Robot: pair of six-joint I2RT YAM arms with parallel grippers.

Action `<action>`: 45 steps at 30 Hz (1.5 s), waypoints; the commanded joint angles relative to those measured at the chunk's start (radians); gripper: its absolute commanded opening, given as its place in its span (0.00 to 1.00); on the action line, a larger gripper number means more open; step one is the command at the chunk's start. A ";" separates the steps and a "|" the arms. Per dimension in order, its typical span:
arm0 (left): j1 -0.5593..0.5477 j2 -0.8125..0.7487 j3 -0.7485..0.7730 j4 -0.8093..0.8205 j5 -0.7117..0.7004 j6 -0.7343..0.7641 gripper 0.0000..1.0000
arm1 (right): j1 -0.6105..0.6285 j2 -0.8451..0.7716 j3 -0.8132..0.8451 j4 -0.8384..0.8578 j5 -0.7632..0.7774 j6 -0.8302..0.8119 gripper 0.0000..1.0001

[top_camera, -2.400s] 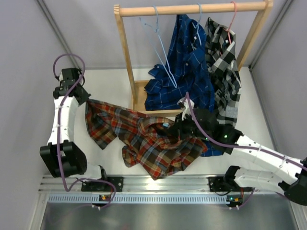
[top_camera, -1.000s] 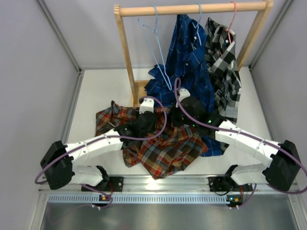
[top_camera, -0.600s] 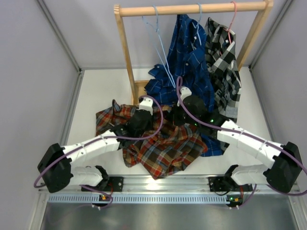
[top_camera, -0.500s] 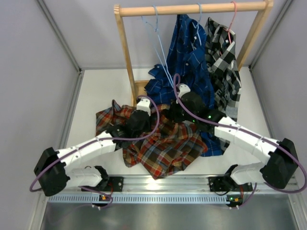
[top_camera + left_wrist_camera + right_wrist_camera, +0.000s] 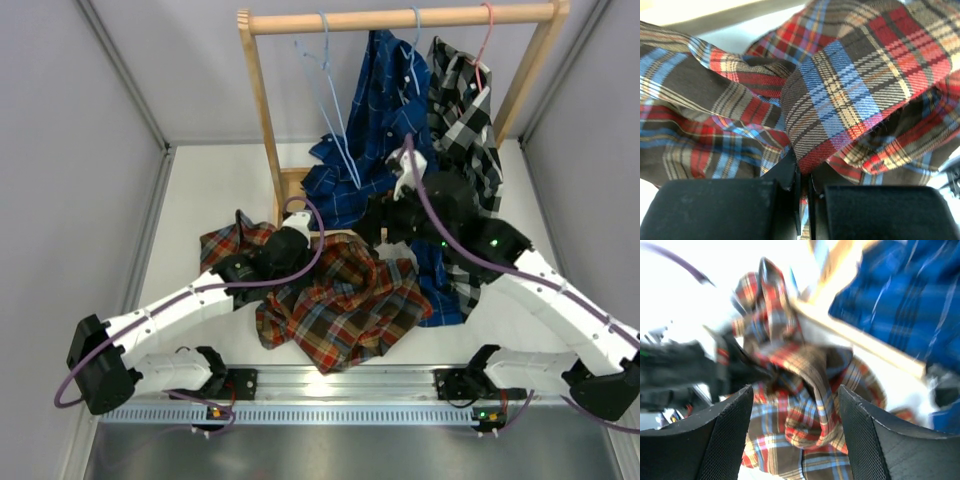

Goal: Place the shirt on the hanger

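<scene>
Wrist and top views: we see L gripper [image 5: 802, 175] jaws pinched shut on shirt [image 5: 850, 90]; R gripper [image 5: 795, 390] jaws wide apart, holding nothing; hanger [image 5: 345, 150] on rack [image 5: 450, 15].

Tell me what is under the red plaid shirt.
The shirt lies crumpled on the white table, which shows around its left side. Whatever is beneath its folds is covered and cannot be seen.

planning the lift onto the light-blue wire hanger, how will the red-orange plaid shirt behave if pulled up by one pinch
Probably floppy: the red-orange plaid button-up shirt lies crumpled in soft folds, so it should sag and trail from the pinch. Likely light: the left gripper is shut on one thin fold, though that small grip may slip.
</scene>
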 commanded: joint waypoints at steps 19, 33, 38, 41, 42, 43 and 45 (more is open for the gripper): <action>0.005 -0.106 -0.035 -0.005 0.108 -0.021 0.00 | -0.026 0.587 1.018 -0.393 0.308 -0.222 0.47; 0.005 -0.100 -0.072 0.026 0.136 -0.024 0.00 | -0.072 0.670 1.057 -0.329 0.319 -0.236 0.19; 0.005 -0.088 -0.072 0.043 0.154 -0.036 0.00 | -0.070 0.670 1.046 -0.280 0.321 -0.215 0.03; 0.005 -0.091 -0.082 0.054 0.148 -0.048 0.02 | -0.069 0.632 0.994 -0.207 0.321 -0.195 0.00; 0.005 -0.095 -0.089 0.060 0.147 -0.054 0.02 | -0.070 0.619 0.960 -0.186 0.320 -0.187 0.00; 0.005 -0.100 -0.093 0.070 0.145 -0.057 0.03 | -0.069 0.608 0.948 -0.167 0.321 -0.170 0.00; 0.005 -0.108 -0.107 0.081 0.145 -0.066 0.03 | -0.069 0.582 0.925 -0.128 0.320 -0.161 0.00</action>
